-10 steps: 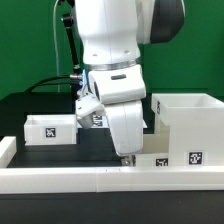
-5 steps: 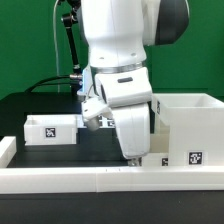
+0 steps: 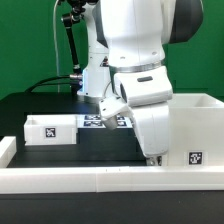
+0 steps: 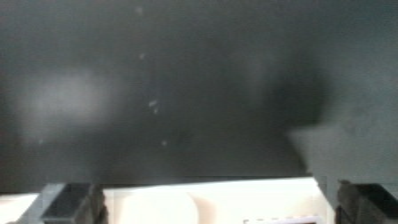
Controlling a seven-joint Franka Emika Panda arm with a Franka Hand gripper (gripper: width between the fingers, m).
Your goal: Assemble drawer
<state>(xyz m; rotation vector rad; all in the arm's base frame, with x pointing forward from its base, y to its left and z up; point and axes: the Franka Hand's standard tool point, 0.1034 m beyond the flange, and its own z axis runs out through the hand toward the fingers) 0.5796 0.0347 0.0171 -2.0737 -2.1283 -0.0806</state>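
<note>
The drawer's tall white casing (image 3: 196, 118) stands at the exterior view's right. One low tray (image 3: 50, 130) with a square tag sits at the left. A drawer sticks out of the casing's left side, partly hidden by my arm. My gripper (image 3: 152, 156) hangs low beside this drawer's left face. In the wrist view the gripper (image 4: 217, 188) is open, its dark fingers (image 4: 68, 204) wide apart. The white drawer (image 4: 205, 203) shows between them. I cannot tell whether the fingers touch it.
A low white rim wall (image 3: 90, 179) runs along the table's front edge. The marker board (image 3: 94, 120) lies on the black table behind the arm. A dark stand with cables (image 3: 72, 50) rises at the back.
My arm and gripper have moved toward the exterior view's right, pushing the drawer toward the casing. The left tray and casing have not moved.
</note>
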